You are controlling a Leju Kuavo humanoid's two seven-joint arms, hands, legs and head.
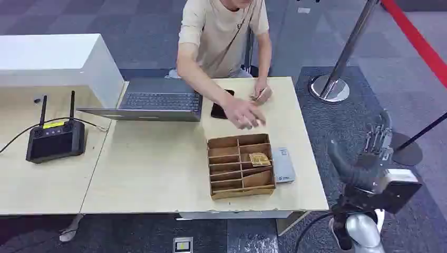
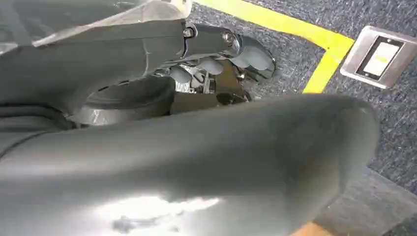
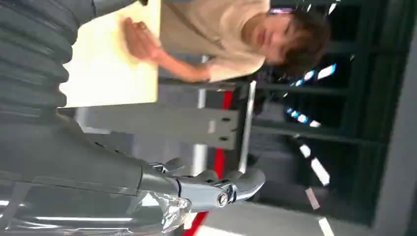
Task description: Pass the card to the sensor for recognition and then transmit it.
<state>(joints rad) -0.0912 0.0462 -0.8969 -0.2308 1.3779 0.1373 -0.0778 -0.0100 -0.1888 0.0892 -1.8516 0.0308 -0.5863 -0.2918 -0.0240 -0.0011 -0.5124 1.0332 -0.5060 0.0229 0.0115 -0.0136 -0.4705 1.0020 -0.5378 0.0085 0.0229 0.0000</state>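
Observation:
A tan patterned card (image 1: 259, 158) lies in a right-hand compartment of the wooden divided box (image 1: 241, 193) at the table's front right. A flat grey sensor (image 1: 283, 164) rests against the box's right side. My right hand (image 1: 377, 138) is raised off the table's right edge, over the carpet, fingers apart and empty; the right wrist view shows its fingers (image 3: 216, 188) stretched out and holding nothing. My left hand (image 2: 216, 66) hangs low over the floor with nothing in it. A person (image 1: 221, 31) leans over the far edge, one hand (image 1: 243, 113) just behind the box.
A laptop (image 1: 153, 101) and a black phone (image 1: 218, 109) lie at the back of the table (image 1: 153, 163). A black remote with antennas (image 1: 55, 138) sits at the left. Stanchion posts (image 1: 331, 87) stand on the carpet to the right. A floor socket (image 2: 377, 56) lies beside yellow tape.

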